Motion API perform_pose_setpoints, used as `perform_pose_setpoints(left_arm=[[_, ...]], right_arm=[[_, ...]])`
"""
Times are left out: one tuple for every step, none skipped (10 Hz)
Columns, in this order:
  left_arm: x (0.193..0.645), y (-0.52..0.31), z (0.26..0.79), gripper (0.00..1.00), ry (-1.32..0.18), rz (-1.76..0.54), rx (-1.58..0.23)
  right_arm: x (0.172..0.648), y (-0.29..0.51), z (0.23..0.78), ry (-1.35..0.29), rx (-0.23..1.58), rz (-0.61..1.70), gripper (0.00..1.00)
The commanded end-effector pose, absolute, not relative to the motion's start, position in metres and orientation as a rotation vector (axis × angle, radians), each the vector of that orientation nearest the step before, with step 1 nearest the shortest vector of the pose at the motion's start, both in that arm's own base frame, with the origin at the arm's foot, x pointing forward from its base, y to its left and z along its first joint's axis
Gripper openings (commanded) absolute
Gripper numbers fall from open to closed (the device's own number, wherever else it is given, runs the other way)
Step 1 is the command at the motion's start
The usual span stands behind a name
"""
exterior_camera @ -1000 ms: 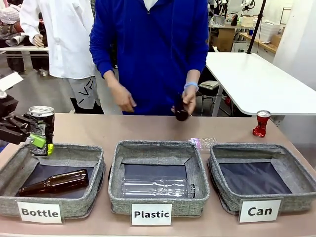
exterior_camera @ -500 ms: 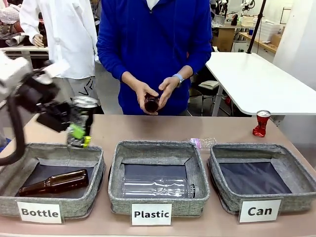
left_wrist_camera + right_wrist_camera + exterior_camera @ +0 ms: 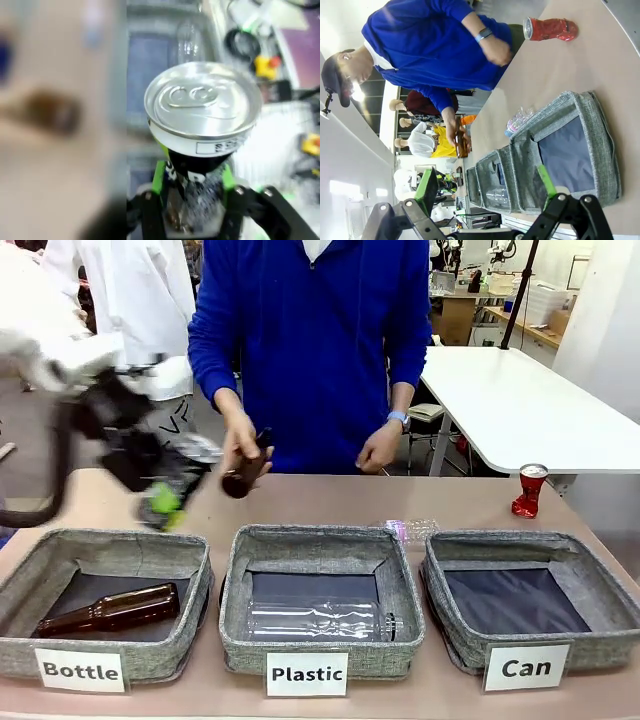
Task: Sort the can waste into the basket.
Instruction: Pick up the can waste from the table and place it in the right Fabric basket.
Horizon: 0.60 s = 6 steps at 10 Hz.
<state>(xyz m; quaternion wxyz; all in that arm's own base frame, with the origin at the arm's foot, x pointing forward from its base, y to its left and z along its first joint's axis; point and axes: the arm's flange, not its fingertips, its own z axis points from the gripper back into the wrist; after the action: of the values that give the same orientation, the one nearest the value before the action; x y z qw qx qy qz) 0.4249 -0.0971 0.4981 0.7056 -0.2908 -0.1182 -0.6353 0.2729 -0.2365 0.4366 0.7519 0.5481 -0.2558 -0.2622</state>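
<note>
My left gripper is shut on the black can and holds it tilted in the air above the far edge of the "Bottle" basket, blurred by motion. The left wrist view shows the can's black body pinched between the green pads. The red crushed can stands on the table behind the grey "Can" basket, which holds nothing. In the right wrist view my right gripper is open, with the "Can" basket and the red can beyond it.
A person in blue stands across the table, one hand holding a brown bottle close to my left gripper. The "Plastic" basket holds a clear bottle, and another brown bottle lies in the "Bottle" basket. Crumpled plastic lies behind the baskets.
My left arm has swung up and to the right with the black can. The person's brown bottle went from both hands at centre to one hand, moved left toward my gripper.
</note>
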Motion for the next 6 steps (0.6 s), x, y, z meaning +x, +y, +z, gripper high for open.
perform_pose_setpoints(left_arm=[[0.376, 0.051, 0.519, 0.47, -0.283, -1.231, -0.613], [0.325, 0.127, 0.529, 0.47, -0.344, -0.998, -0.595], [0.272, 0.191, 0.529, 0.47, -0.442, -0.774, -0.625], [0.222, 0.233, 0.521, 0.47, -0.512, -0.55, -0.635], [0.192, 0.249, 0.509, 0.47, -0.545, -0.469, -0.651], [0.175, 0.257, 0.5, 0.47, -0.596, -0.395, -0.639]], right_arm=[[0.275, -0.237, 0.439, -0.581, 1.21, -0.562, 1.0], [0.275, -0.237, 0.439, -0.581, 1.21, -0.562, 1.0], [0.275, -0.237, 0.439, -0.581, 1.21, -0.562, 1.0], [0.275, -0.237, 0.439, -0.581, 1.21, -0.562, 1.0], [0.275, -0.237, 0.439, -0.581, 1.21, -0.562, 1.0], [0.275, -0.237, 0.439, -0.581, 1.21, -0.562, 1.0]])
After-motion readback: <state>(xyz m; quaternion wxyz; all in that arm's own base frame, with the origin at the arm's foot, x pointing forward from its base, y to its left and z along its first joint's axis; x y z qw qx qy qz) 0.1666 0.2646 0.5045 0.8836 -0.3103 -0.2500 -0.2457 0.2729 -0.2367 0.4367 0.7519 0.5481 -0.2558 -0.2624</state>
